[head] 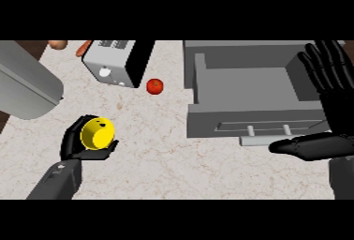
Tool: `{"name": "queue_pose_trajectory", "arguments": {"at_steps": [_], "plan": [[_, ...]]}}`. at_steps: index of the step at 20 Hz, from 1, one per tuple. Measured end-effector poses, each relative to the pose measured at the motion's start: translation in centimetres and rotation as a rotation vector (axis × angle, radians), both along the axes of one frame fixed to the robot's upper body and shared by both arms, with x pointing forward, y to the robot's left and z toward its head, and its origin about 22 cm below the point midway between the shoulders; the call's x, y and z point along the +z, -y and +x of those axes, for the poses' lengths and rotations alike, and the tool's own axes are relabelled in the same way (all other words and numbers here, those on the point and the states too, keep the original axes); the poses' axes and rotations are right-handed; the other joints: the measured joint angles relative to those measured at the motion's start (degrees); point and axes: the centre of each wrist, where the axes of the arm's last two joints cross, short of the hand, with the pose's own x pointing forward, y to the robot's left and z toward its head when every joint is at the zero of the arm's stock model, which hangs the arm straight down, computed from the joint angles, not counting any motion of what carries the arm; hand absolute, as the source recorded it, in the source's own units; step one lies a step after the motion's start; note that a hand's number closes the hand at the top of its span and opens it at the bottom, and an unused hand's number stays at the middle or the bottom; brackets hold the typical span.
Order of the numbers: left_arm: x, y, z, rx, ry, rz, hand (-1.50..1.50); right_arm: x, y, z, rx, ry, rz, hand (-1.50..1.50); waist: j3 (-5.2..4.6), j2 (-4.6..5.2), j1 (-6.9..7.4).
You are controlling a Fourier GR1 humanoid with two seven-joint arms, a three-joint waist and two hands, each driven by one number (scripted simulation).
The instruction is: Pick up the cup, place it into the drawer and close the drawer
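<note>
Curling round a bright yellow round cup [97, 132], the robot's black left hand [77, 145] hides the cup's outer wall and base, so only the open mouth and glossy inside show, with a small dark mark near the rim. That cup sits low on the left side of the pale marbled counter [152, 154], held in the hand and well apart from the open grey box-shaped drawer [249, 93] on the right. The black right hand [325, 93] stands at the right edge with its fingers straight and spread upward, thumb sticking out to the left, holding nothing; it covers the drawer's right wall. One small red tomato-like fruit [155, 86] lies between the drawer and one white-and-black boxy appliance [117, 61], whose top is cut off. One large grey rounded object [27, 89] enters from the left, only partly seen. Two orange-brown items [59, 44] poke in at the upper edge, too cropped to identify.
</note>
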Motion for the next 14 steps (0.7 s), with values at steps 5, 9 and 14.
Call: {"name": "queue_pose_trajectory", "arguments": {"at_steps": [5, 9, 14], "plan": [[0.0, 2.4, 0.8, 0.060, 0.084, -0.114, 1.50, 0.1, 0.1, -0.3, -0.007, -0.008, -0.001, -1.50, 0.07, -0.19, 0.30], [2.1, 4.3, 3.6, -0.016, 0.154, -0.146, 1.50, -0.2, 0.5, -0.2, -0.016, -0.011, -0.006, -1.50, 0.15, -0.38, 0.65], [6.4, 7.4, 7.7, -0.135, 0.243, -0.159, 1.50, -0.8, 0.9, 0.0, -0.032, -0.018, -0.013, -1.50, 0.27, -0.70, 1.39]]}}
